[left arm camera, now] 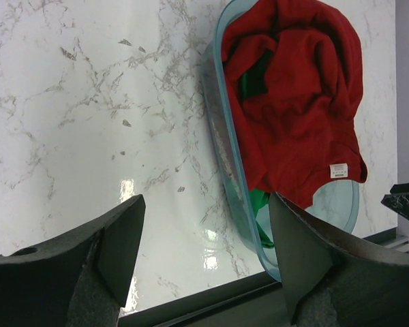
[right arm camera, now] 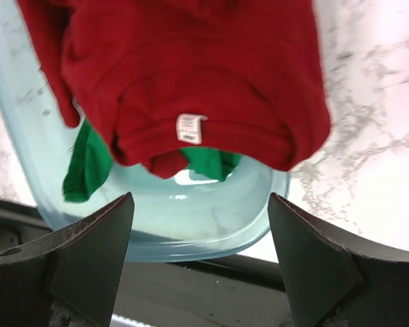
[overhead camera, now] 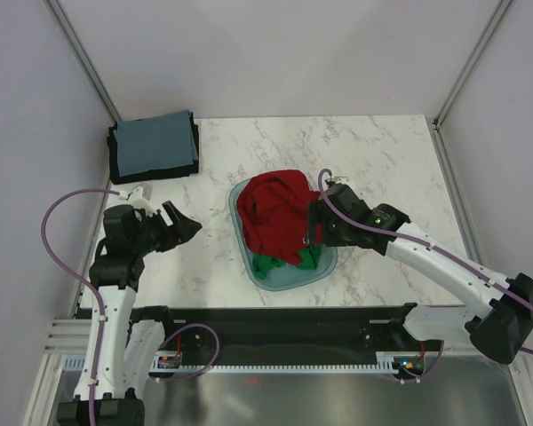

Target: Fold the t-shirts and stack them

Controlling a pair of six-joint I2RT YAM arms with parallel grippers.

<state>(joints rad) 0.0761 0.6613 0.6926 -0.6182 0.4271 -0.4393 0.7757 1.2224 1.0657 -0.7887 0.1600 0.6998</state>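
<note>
Hanging over teal basin (overhead camera: 289, 280), right gripper (overhead camera: 312, 229) has jaws spread wide, nothing between them. Straight ahead of that gap the dark red t-shirt (right arm camera: 191, 61) lies bunched in the basin, collar and white neck label (right arm camera: 190, 128) facing the fingertips, not touching them. Under it the green t-shirt (right arm camera: 85, 167) pokes out, nearer the fingertips, mostly buried. Basin rim runs across between the two fingers in the wrist view. Same for left gripper (left arm camera: 204, 262): jaws wide, empty, over bare marble table (left arm camera: 75, 116). Basin and red shirt sit ahead of it, off past one fingertip, apart from it. Also a folded pile (overhead camera: 154, 146), grey-blue on top of dark, at the far corner, well apart from both sets of jaws.
</note>
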